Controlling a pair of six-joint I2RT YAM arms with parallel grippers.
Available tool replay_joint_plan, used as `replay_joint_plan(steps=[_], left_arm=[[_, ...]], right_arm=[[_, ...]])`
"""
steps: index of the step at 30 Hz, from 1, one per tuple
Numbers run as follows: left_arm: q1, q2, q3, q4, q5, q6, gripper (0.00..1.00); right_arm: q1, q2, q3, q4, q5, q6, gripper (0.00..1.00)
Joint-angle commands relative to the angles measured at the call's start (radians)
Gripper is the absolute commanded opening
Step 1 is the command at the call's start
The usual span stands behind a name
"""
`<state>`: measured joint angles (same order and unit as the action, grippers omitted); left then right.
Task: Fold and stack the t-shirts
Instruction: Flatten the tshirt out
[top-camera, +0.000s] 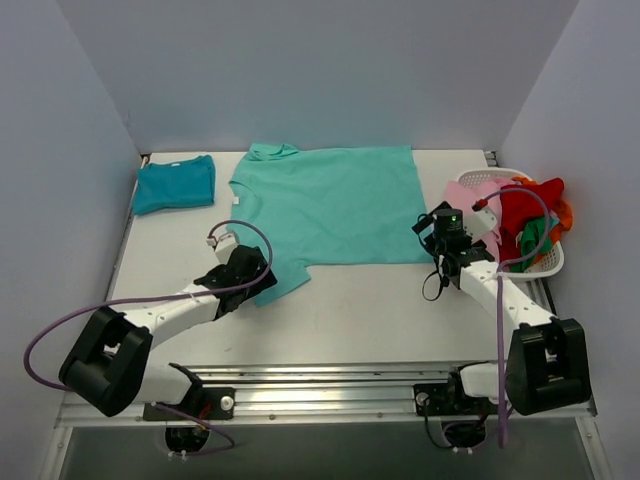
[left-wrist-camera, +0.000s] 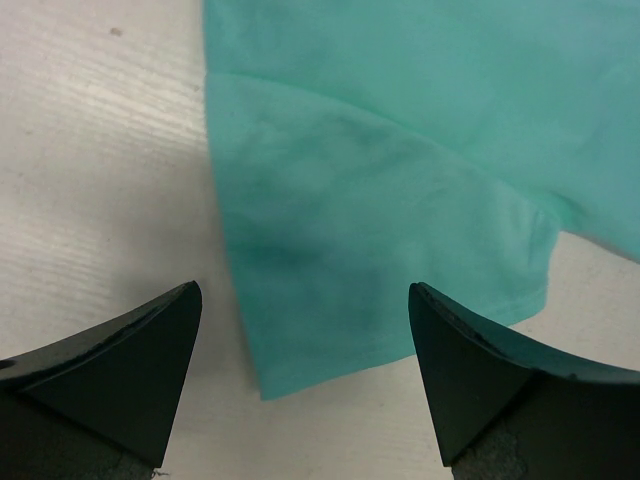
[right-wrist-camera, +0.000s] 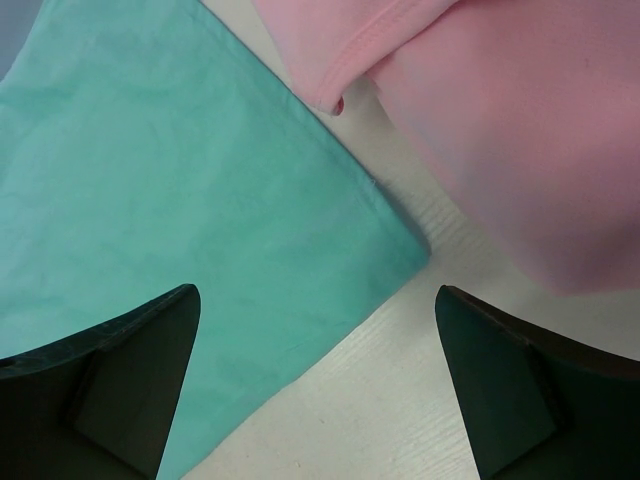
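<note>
"Where have the shirts got to?"

"The light turquoise t-shirt (top-camera: 330, 205) lies spread flat mid-frame on the table (top-camera: 370, 310). The teal-blue t-shirt (top-camera: 175, 184) sits folded at the upper left, well apart."

"And the arms?"

"The left gripper (left-wrist-camera: 305, 290) gapes above the sleeve (left-wrist-camera: 380, 250) at lower left, gripping nothing. The right gripper (right-wrist-camera: 315, 290) is spread wide too, over the hem corner (right-wrist-camera: 390, 250) at right."

"Anything crowding it?"

"A pink garment (right-wrist-camera: 500, 130) spills from the white basket (top-camera: 545, 262) just beside that corner, with red and green clothes (top-camera: 530, 215) heaped behind."
</note>
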<state>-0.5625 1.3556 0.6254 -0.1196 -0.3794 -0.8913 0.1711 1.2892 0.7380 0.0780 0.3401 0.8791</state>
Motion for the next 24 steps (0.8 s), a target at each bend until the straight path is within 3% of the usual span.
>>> replay_joint_plan(steps=[1, 5, 9, 11, 17, 23, 24], left_arm=[[-0.022, -0.052, -0.013, -0.026, -0.047, -0.064, 0.94], [-0.073, -0.125, -0.012, -0.140, -0.119, -0.104, 0.94], [-0.076, -0.158, -0.078, -0.088, -0.119, -0.110, 0.94], [-0.076, -0.104, -0.081, -0.037, -0.104, -0.116, 0.95], [-0.074, 0.016, -0.072, 0.031, -0.075, -0.116, 1.00], [-0.073, 0.099, -0.072, 0.103, -0.053, -0.112, 0.76], [-0.071, 0.106, -0.067, 0.122, -0.050, -0.112, 0.68]], right_arm=[[-0.001, -0.027, -0.019, -0.033, 0.039, 0.014, 1.00], [-0.001, -0.014, -0.025, -0.044, 0.024, 0.023, 1.00], [-0.001, 0.031, -0.071, 0.017, 0.001, 0.052, 1.00], [-0.001, 0.143, -0.069, 0.066, -0.033, 0.066, 0.99], [-0.001, 0.237, -0.055, 0.109, -0.055, 0.075, 0.96], [-0.002, 0.272, -0.043, 0.124, -0.043, 0.075, 0.93], [-0.004, 0.275, -0.042, 0.126, -0.041, 0.074, 0.93]])
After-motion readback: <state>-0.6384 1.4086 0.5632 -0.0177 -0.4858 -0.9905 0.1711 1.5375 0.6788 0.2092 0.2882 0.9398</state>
